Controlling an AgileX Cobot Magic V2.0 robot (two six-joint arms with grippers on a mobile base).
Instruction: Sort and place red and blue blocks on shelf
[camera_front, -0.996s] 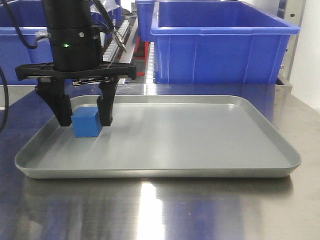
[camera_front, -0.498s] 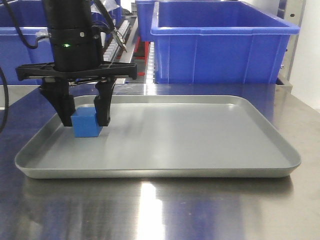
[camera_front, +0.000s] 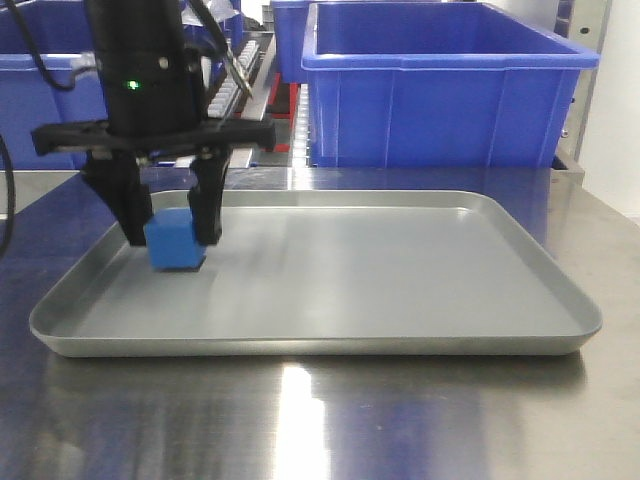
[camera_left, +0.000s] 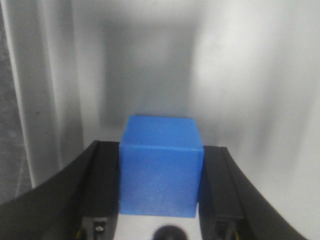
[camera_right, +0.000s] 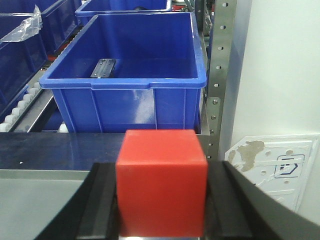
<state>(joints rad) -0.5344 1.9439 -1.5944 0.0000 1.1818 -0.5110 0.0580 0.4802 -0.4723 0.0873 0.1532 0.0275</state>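
Left gripper is closing in from its wider straddle and now pinching the small matte blue cube at the left end of the shallow grey metal tray; the lift looks to be starting. Right gripper is clamping the small bright red cube high up, off to the right.

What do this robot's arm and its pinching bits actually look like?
The left arm is a matte black cylinder with a small green light and black cables looping beside it. The left tool has a flat black crossbar and two tapering black fingers. The right tool shows similar black fingers.
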